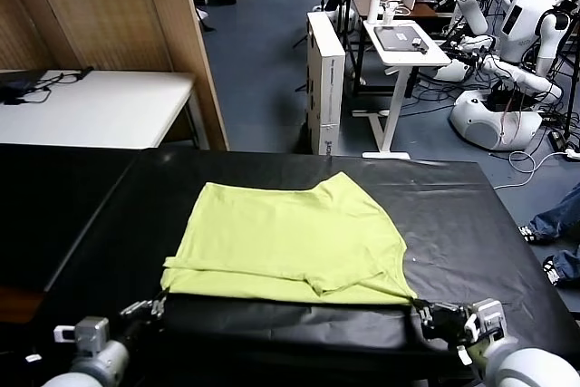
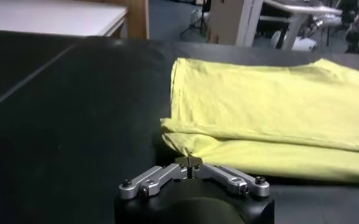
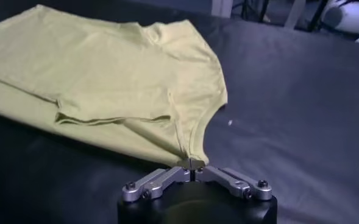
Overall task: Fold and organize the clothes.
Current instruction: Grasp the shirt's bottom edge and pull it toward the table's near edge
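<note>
Here the lime yellow-green short-sleeved T-shirt [image 1: 290, 242] of thin, limp fabric lies flat on the black-covered counter [image 1: 453, 215]. The left gripper [image 2: 191, 161] and right gripper [image 3: 192, 163] each pinch a near corner with jaws closed; corners suit such light, floppy cloth.

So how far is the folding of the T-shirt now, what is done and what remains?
Done: the T-shirt lies on the black table already folded over itself once, a sleeve tucked on top. In hand: the left end effector and the right end effector are each shut on a near corner of the shirt. Left: the shirt is still wide, so further folds and tidy placing appear to remain.
</note>
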